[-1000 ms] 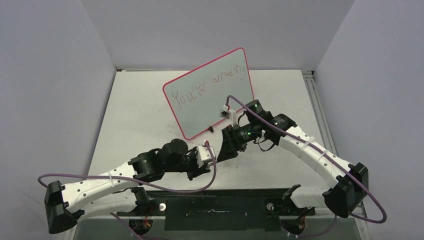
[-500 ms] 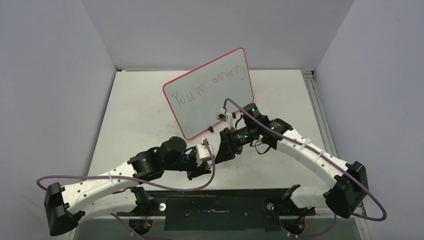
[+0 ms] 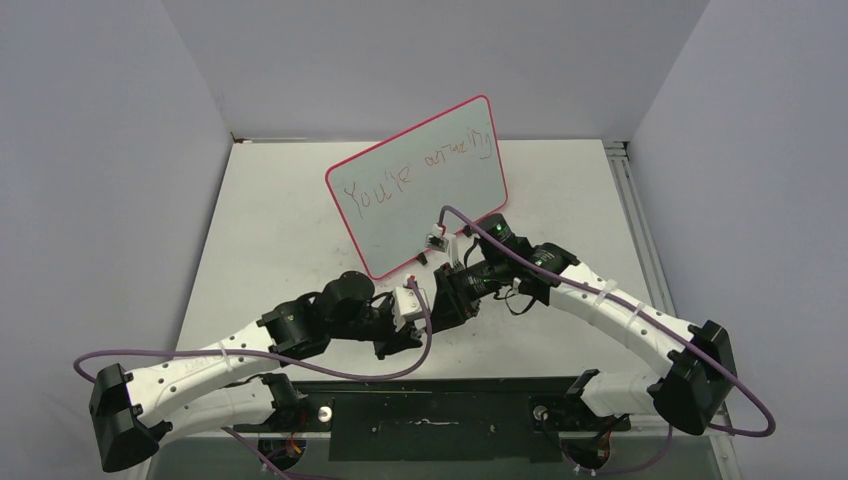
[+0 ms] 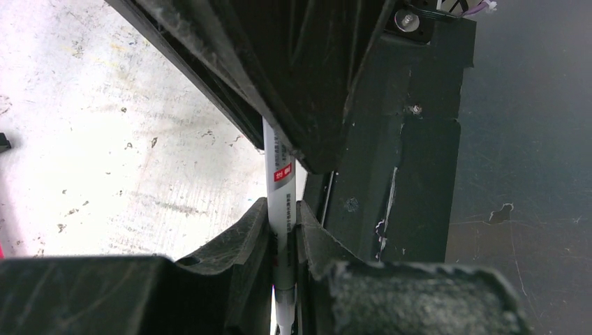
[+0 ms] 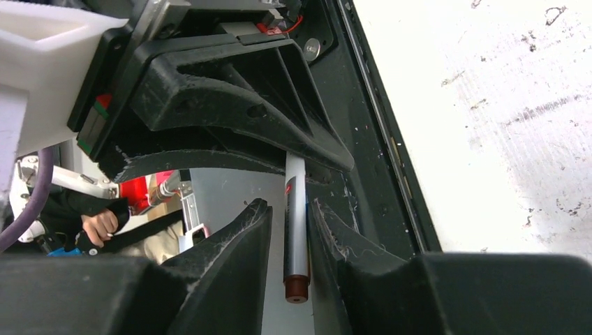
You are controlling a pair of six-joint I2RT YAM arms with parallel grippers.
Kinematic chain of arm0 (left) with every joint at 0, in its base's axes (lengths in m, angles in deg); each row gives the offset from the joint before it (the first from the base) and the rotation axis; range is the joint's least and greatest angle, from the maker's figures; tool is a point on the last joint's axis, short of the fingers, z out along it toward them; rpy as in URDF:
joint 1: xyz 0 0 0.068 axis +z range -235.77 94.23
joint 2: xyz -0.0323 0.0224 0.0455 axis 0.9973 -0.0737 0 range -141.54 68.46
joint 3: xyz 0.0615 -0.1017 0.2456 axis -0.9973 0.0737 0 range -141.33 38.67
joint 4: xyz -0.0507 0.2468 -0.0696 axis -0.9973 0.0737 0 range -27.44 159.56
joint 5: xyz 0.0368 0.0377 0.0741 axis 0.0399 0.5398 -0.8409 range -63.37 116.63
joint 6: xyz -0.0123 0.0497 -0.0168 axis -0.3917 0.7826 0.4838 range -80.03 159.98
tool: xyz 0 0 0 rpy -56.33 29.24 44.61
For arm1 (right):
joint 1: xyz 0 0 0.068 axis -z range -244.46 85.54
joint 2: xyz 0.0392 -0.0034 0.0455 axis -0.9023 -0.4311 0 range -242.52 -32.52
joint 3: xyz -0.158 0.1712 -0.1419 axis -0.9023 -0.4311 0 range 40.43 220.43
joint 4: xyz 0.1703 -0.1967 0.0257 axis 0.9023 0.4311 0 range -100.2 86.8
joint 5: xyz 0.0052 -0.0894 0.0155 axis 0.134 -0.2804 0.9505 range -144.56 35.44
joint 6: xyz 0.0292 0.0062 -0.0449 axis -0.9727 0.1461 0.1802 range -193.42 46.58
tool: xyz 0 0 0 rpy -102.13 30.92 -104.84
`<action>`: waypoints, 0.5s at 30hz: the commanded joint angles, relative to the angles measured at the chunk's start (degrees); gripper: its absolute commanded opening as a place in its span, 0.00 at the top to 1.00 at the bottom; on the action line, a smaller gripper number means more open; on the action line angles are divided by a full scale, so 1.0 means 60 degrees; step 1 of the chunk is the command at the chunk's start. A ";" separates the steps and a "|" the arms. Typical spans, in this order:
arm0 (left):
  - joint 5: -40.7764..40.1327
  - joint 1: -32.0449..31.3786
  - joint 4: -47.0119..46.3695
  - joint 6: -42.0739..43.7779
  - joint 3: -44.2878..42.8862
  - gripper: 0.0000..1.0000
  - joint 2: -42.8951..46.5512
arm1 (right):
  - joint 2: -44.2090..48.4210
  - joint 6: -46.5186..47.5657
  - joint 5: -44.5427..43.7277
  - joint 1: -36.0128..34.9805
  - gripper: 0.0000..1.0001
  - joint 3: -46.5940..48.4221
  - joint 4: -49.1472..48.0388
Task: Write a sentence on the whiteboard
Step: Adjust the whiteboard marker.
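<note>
A scuffed, speckled white tabletop [image 3: 270, 230] lies between plain grey walls, bare on both sides of the arms. Nearest, the left gripper [image 4: 281, 207] is clamped on a slim white plastic marker with a red label [image 4: 280, 171]. The right gripper [image 5: 290, 207] has rough black fingers close beside the barrel; whether they press is unclear. Beyond stands the rounded whiteboard with a pink-red rim [image 3: 440, 205], its thin reddish-brown sentence [image 3: 400, 180] hard to read.

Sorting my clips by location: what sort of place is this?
Probably a robotics lab test cell: left arm and right arm on a scuffed table, plain grey walls around it, a whiteboard propped up.
</note>
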 commanded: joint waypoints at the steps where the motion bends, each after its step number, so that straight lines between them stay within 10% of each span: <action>1: 0.0177 0.0090 -0.0534 -0.0106 -0.0199 1.00 -0.0005 | 0.0210 -0.0330 0.0053 -0.0136 0.78 -0.0128 -0.0927; 6: -0.0013 0.0215 -0.0672 -0.0252 -0.0155 0.97 0.0003 | 0.0567 -0.0663 -0.0650 -0.0092 0.95 -0.0416 -0.1630; 10: -0.0405 0.0634 -0.0732 -0.0822 -0.0345 0.39 0.0208 | 0.0988 -0.0327 -0.2187 0.0379 0.95 -0.0233 -0.1228; 15: -0.1125 0.1172 -0.0404 -0.1084 -0.0926 0.10 0.0581 | 0.1684 0.0450 -0.4859 0.0683 0.95 0.0077 -0.0097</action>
